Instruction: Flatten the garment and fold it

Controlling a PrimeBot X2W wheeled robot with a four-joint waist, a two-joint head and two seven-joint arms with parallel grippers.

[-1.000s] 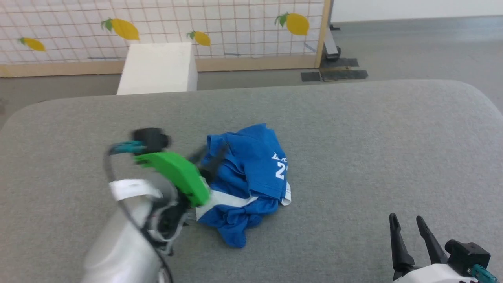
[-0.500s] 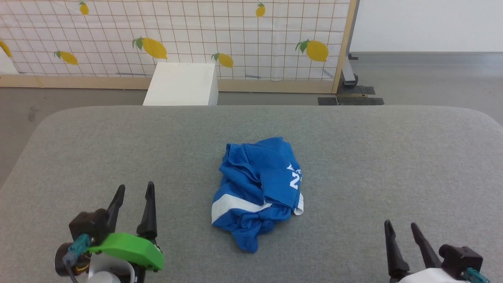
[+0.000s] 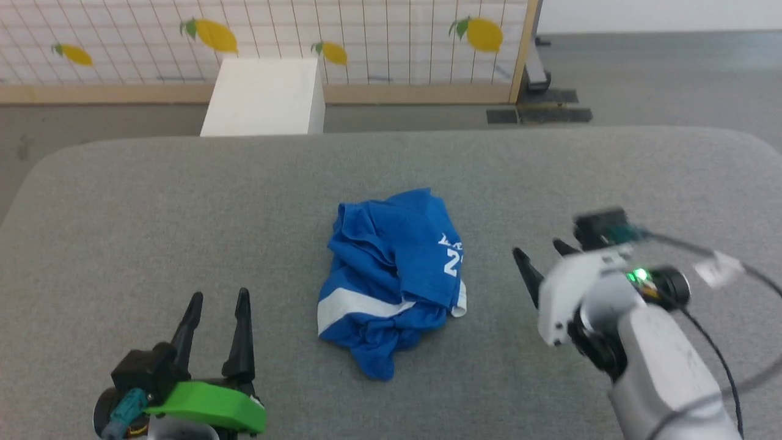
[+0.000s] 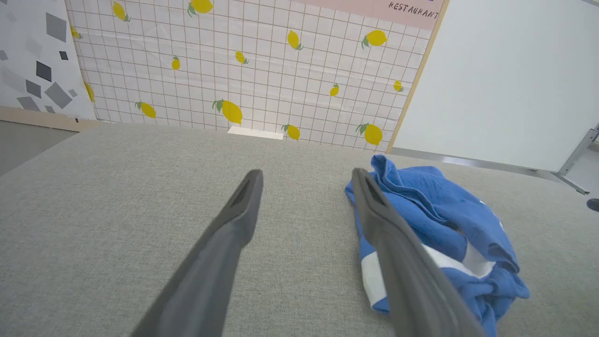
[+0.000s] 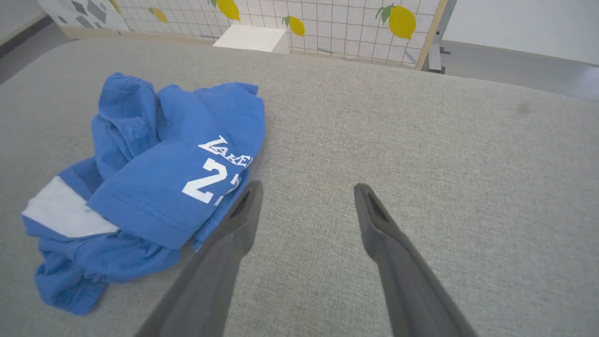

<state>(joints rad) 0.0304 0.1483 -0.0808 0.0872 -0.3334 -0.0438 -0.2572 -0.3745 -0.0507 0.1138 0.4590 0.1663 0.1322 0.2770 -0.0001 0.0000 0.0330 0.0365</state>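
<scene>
Garment [image 3: 391, 275]: blue shorts, bunched in a crumpled heap near the middle of the grey counter [image 3: 153, 201], not flattened and not folded. A white stripe panel shows on its near-left side. White lettering and a number starting with "2" sit on the right fold, with the rest of the print wrapped around the edge. A bit of white hem trim pokes out at the lower right. A twisted blue tail hangs toward the near edge.

Left claw [image 3: 220, 294]: low left in the head view, fingers spread wide and pointing away from the robot, nothing between them. It sits left of the garment with bare counter between the two. In the left wrist view the left claw [image 4: 306, 172] frames bare counter only, and the garment [image 4: 435, 224] lies off past the right-hand finger.

Right claw [image 3: 537, 247]: right of the garment, near it but apart, fingers angled up and left in the head view. It is wide and empty. In the right wrist view the right claw [image 5: 307, 185] has bare counter between its fingers. There the garment [image 5: 154, 187] lies on the left, and one fingertip overlaps the printed fold. It does not touch the garment.

Behind the counter are a white box [image 3: 263, 95] on the floor and a lemon-print grid screen [image 3: 366, 30] with a wooden frame.
</scene>
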